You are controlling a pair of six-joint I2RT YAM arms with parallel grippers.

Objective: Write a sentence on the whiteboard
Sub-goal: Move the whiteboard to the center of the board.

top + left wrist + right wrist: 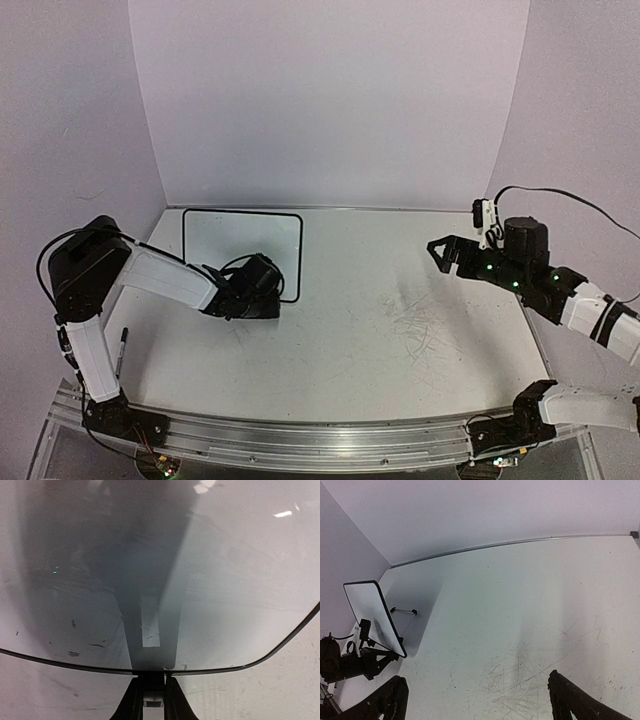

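The whiteboard is at the back left of the table, white with a thin black frame. In the right wrist view the whiteboard is tilted up, with a wire leg behind it. My left gripper is shut on the board's near edge. In the left wrist view the left gripper pinches the black frame of the whiteboard. The glossy face carries only a few dark smudges, and the sentence is not in view. My right gripper hangs open over the table's right side, the right gripper holding nothing.
A black marker pen lies on the table beside the left arm's base. Grey scratch marks cover the tabletop at centre right. Walls close the back and both sides, and a metal rail runs along the near edge.
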